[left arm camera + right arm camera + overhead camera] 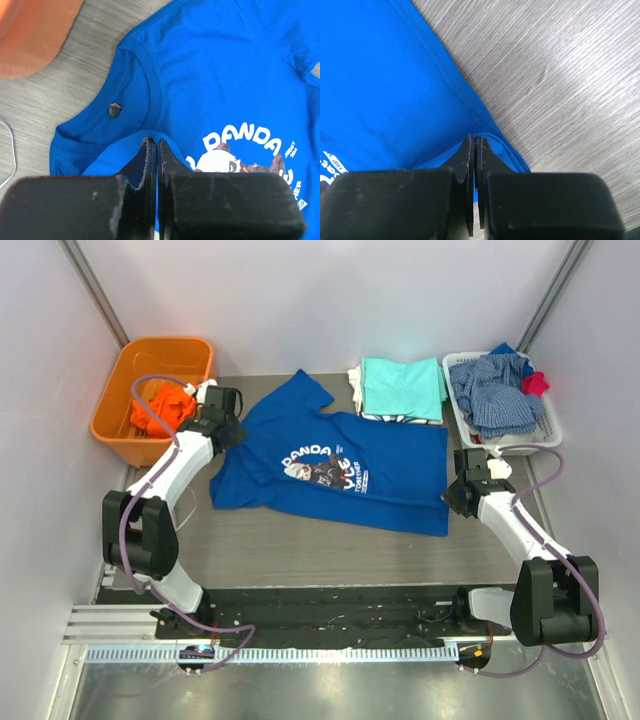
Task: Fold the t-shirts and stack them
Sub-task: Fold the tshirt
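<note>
Shirt (pixel 335 465), royal blue, lies spread print-up on the desk (pixel 300 555), with the left pincer (pixel 154 146) pressed together on a raised fold just beside the collar (pixel 150 70) and the right pincer (pixel 474 141) pressed together, seemingly nipping a hem corner.

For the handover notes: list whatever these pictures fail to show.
- Top view: small lettering under the panda print on the royal blue cotton t-shirt, too small to read.
- Left wrist view: that print's lower part, behind the shut left jaws.
- Top view: number of layers in the folded aqua-and-white stack, seen only from above.
- Top view: white plastic basket's bottom, buried under the blue-and-white checked garment.
</note>
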Motion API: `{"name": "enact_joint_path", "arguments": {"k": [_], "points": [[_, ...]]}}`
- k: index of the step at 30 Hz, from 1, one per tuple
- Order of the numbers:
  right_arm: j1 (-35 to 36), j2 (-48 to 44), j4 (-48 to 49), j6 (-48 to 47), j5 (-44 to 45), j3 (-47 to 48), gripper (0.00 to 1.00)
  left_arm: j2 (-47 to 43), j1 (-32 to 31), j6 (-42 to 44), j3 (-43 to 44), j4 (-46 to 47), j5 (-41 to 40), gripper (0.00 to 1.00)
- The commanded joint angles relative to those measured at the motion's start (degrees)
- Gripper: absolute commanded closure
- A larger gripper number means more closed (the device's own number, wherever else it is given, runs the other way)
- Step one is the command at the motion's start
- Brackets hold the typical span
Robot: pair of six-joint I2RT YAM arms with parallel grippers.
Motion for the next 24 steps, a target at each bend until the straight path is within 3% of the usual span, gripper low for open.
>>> {"name": "enact_joint_path", "arguments": {"k": [1,4,5,6,7,10,13,17,20,24], "points": [[-0.13,1.15,3.08,-0.8,2.75,3.11,0.99,1.82,0.38,1.13,3.46,3.57,-1.07,1.0],[-0.21,2.55,3.78,-1.23,2.76,3.72,0.99,3.05,0.38,1.57,4.6,3.84,-0.98,1.0],[-0.3,3.42,3.96,-1.67,2.67,4.24,0.93,3.84,0.39,1.92,4.95,4.01,-0.8,0.98],[-0.48,3.96,3.96,-2.02,2.58,4.51,0.85,4.54,0.39,2.27,5.39,4.02,-0.71,0.86],[-0.57,4.31,3.79,-2.11,2.84,4.86,0.63,4.98,0.39,2.79,6.44,3.67,-1.58,0.53],[-0.92,3.53,3.87,-2.55,4.51,5.83,0.27,6.83,0.56,4.8,9.95,2.35,-4.05,0.01],[-0.92,1.51,3.61,-3.96,6.44,7.41,0.16,7.01,1.35,6.22,13.46,1.21,-6.16,0.0],[-0.92,-2.36,2.82,-6.94,4.7,9.69,0.14,3.5,2.05,7.28,15.15,-0.64,-7.66,0.0],[-0.92,-5.88,4.22,-10.37,-1.78,9.09,0.14,-3.43,1.97,5.27,10.16,-1.26,-6.35,0.0],[0.22,-8.25,5.19,-12.75,-8.48,7.85,0.13,-13.63,2.05,0.27,-5.45,-0.2,-5.02,0.0]]}}
